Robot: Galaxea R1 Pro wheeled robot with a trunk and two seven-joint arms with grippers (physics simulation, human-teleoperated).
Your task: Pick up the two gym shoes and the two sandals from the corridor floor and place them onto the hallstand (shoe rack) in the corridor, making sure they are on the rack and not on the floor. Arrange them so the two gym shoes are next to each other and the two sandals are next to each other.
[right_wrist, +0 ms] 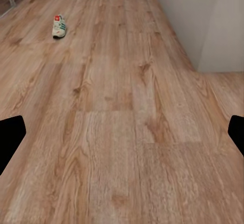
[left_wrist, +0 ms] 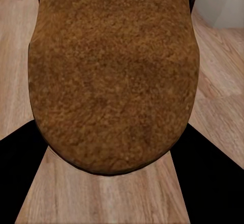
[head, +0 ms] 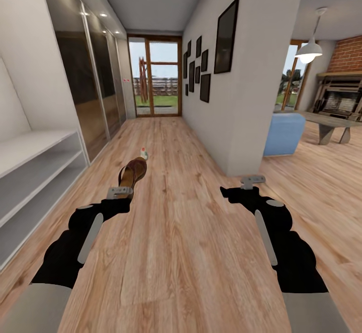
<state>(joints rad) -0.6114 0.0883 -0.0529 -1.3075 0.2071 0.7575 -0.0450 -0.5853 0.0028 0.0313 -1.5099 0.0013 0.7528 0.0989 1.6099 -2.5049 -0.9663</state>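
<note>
Beside the shoe rack, your left gripper clamps a sandal for shelving; right gripper spread wide, empty.

Sandal: brown, matt, finely grained footbed like rough suede. Corridor floor: light wood-grain planks with a soft satin sheen. Hallstand: smooth matt white. Gym shoe: white upper, material too small to tell. Wardrobe doors: glossy, reflective glass.
</note>
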